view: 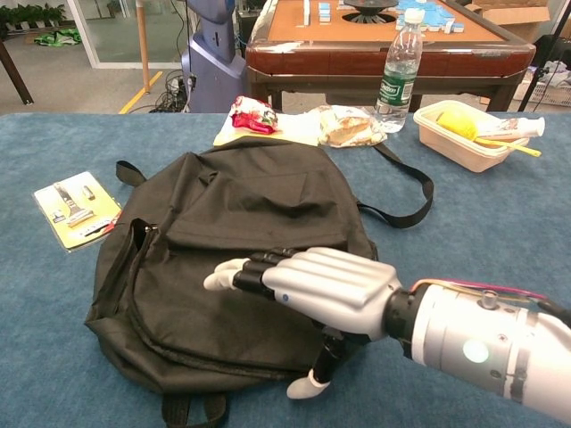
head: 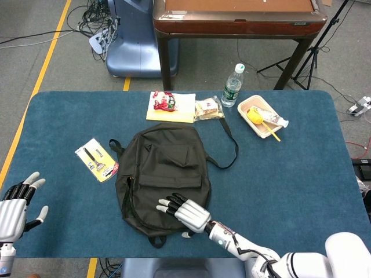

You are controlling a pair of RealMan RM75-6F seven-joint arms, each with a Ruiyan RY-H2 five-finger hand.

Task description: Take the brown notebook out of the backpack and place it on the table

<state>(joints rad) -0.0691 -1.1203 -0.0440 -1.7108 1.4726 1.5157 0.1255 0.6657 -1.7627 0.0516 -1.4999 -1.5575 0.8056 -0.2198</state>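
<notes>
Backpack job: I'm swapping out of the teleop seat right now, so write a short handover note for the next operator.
Right robot hand: open, fingers spread over the lower part of the black backpack; contact not clear.
Left robot hand: open, at the table's near-left edge, holding nothing.
Backpack lies flat mid-table and looks partly unzipped. The brown notebook is not visible.
Done: only the reach to the bag.
Left: open the backpack, pull the notebook out, set it on the table.

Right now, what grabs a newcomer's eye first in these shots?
The black backpack lying flat in the middle of the blue table, with the right hand spread over its near part, fingers apart, holding nothing. Next, the left hand, open at the table's near left edge. Then the far-edge clutter: a water bottle and a tray holding something yellow.
</notes>
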